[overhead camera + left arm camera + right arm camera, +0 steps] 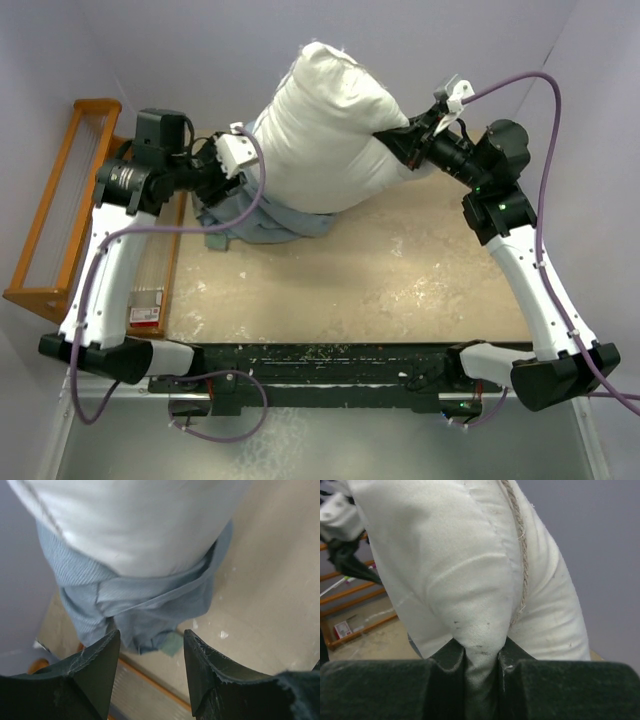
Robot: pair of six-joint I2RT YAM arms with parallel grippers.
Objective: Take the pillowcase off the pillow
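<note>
So right end effector (481, 660) clamps the soft pillow (460, 565) corner; left end effector (151, 645) spread, empty, near limp pillowcase (145, 610) hem, best grab point.

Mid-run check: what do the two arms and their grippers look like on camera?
The left arm and right arm have white links with black joints and bases, and a purple cable runs along each. The left gripper and right gripper have dark, wedge-shaped fingers with worn edges.
</note>
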